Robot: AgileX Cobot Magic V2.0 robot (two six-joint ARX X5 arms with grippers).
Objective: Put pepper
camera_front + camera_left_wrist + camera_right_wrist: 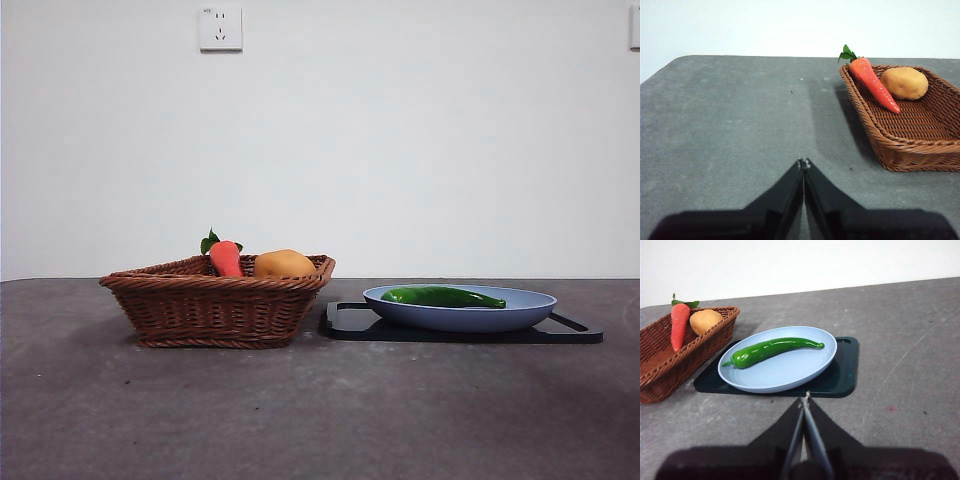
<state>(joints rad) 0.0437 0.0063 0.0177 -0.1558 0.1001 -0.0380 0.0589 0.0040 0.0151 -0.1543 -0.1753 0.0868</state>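
Glossy green pepper (772, 350), slim, curved.

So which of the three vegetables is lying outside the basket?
The pepper, the long green one, lies alone on the blue plate. The carrot and the round yellow-orange item are both in the wicker basket.

The pepper (442, 296) is laid in the plate (520, 317), which is set on a tray (345, 322) on the tabletop (320, 420). Just left of the tray, a basket (215, 305) is placed, with a carrot (226, 258) and a potato (284, 264) side by side in it.
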